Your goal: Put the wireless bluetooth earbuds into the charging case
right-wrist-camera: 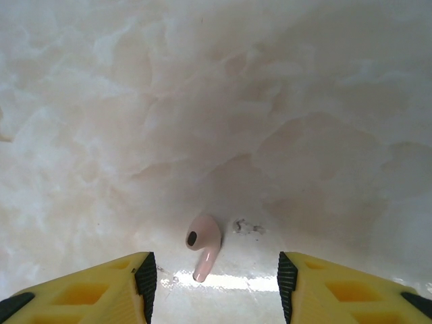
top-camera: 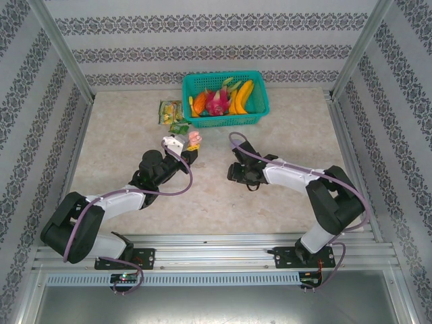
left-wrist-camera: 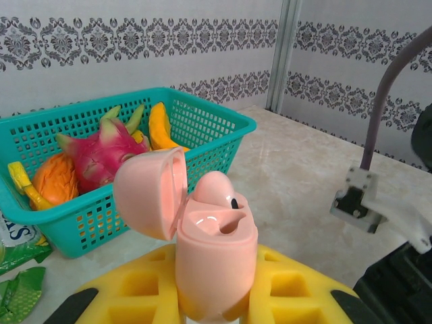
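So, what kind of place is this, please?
Probably a robot test cell, not a home: two arms bolted to an aluminium rail, patterned wall panels fencing a table, and a basket of fruit as props.

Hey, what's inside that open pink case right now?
One pink earbud sits in the case; the slot beside it looks empty. The earbud's stem is hidden inside its slot.

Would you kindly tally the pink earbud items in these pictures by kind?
Earbuds: 2 (seated earbud; loose earbud)
Charging case: 1
Total: 3
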`<move>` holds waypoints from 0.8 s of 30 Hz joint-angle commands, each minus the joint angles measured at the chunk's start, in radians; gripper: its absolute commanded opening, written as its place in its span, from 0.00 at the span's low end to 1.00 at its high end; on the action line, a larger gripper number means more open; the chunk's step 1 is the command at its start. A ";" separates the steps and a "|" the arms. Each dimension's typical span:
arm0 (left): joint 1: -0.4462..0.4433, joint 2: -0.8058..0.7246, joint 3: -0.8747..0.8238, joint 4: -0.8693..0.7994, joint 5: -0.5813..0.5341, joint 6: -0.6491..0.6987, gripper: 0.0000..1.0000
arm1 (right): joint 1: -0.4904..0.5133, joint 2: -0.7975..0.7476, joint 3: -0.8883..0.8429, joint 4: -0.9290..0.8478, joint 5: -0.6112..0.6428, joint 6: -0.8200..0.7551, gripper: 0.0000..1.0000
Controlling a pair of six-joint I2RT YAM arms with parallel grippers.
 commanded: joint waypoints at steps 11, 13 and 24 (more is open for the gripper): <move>0.009 -0.026 -0.015 0.051 0.015 -0.017 0.00 | 0.076 0.126 0.117 -0.104 0.175 -0.007 0.49; 0.009 -0.025 -0.016 0.053 0.014 -0.017 0.00 | 0.075 0.133 0.122 -0.105 0.185 -0.004 0.48; 0.010 -0.023 -0.020 0.058 0.010 -0.012 0.00 | 0.076 0.179 0.151 -0.102 0.184 -0.007 0.39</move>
